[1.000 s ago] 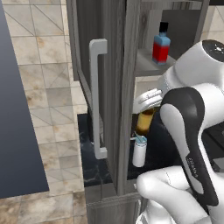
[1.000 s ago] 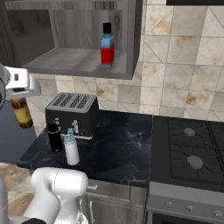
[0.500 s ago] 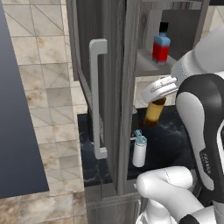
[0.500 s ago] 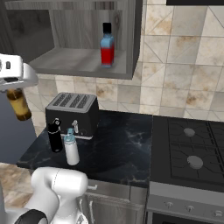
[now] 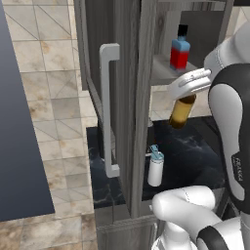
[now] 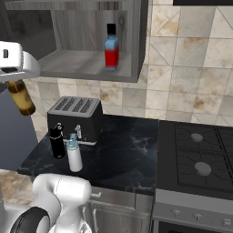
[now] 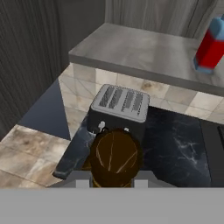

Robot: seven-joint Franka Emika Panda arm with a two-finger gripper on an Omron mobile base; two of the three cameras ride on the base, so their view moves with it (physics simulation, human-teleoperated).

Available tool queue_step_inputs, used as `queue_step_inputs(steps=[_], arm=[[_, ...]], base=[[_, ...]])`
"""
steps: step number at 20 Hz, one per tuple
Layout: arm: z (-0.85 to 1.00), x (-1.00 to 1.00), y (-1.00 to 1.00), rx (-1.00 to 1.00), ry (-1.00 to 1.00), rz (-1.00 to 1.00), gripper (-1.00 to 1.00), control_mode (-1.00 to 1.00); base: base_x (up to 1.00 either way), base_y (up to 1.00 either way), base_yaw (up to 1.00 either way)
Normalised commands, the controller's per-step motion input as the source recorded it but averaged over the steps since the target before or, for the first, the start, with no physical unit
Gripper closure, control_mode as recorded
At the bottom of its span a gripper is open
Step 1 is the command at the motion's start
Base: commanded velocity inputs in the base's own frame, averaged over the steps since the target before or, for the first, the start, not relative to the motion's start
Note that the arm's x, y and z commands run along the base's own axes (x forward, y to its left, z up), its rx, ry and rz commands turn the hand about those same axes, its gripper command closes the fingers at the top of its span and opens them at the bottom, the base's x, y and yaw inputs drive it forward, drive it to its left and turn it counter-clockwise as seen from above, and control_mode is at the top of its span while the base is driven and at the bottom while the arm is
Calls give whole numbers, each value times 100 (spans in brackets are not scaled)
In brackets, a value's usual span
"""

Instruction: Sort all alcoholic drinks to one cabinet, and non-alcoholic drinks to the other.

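Amber-brown glass beer bottle (image 5: 182,111) hangs from the robot's two-finger gripper (image 5: 191,84), whose jaws are clamped tight on its neck, so the body dangles clear of the dark marble counter (image 6: 127,154) and just below the lip of the open shelf; seen from the hand camera its brown body (image 7: 114,158) sits right between the fingers. Holding it by the neck leaves the base free to be set down flat, which looks like the step in hand: lifting it up onto the shelf. Below it on the counter stand the two non-alcoholic drinks, a white cylindrical bottle with a teal flip lid (image 6: 74,153) and, just beside it, a small all-black bottle (image 6: 57,141), both in front of a dark grey four-slot toaster (image 6: 75,118); they appear left for the other cabinet. Farther up, inside the dark grey wood-grain wall cabinet (image 6: 77,61) with its door (image 5: 128,97) swung open, the squat red bottle with blue shoulders and black cap (image 6: 111,48) stands upright on the shelf, suggesting this is the alcohol side.
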Motion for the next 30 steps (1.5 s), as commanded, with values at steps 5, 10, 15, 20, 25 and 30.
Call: queue_step_inputs(steps=[5,10,15,20,25,30], arm=[[31,0,-16,0,-4,-4,100,-100],[23,0,-13,-2,-8,-3,100,-100],[7,7,-9,-3,-11,-2,100,-100],[0,14,-8,-3,-12,-1,100,-100],[0,17,-3,-2,-9,-1,100,-100],[0,21,0,0,-5,0,100,-100]], base=[[0,0,0],[0,0,0],[0,0,0],[0,0,0],[0,0,0],[0,0,0]])
